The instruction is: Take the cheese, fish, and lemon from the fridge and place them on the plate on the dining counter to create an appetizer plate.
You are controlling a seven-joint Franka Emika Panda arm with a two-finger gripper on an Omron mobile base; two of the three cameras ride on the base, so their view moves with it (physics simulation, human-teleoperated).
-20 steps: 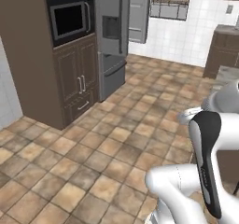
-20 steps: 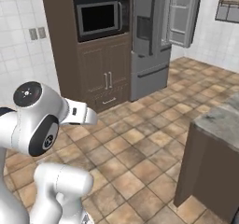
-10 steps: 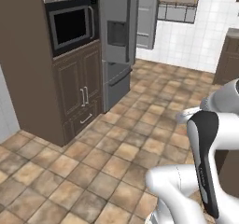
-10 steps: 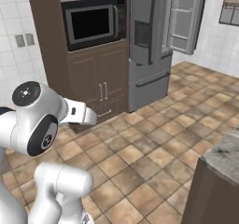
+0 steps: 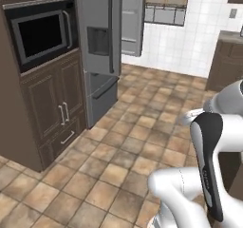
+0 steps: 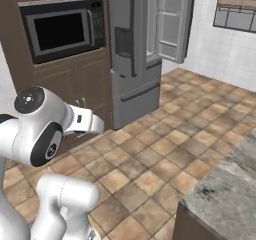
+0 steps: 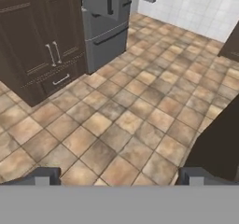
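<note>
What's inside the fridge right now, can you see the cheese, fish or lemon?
The fridge has one door swung wide open and the other partly open, showing pale door bins that look bare. The main shelves sit hidden behind the partly open left door, so no food can be made out.

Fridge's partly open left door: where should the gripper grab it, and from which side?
Grip the long vertical handle on the fridge door's inner edge, beside the gap where the right door stands open. Come from the front with open jaws spanning the bar horizontally; it's slim, upright and stands proud of the panel. The gripper is open, still far off over floor.
</note>
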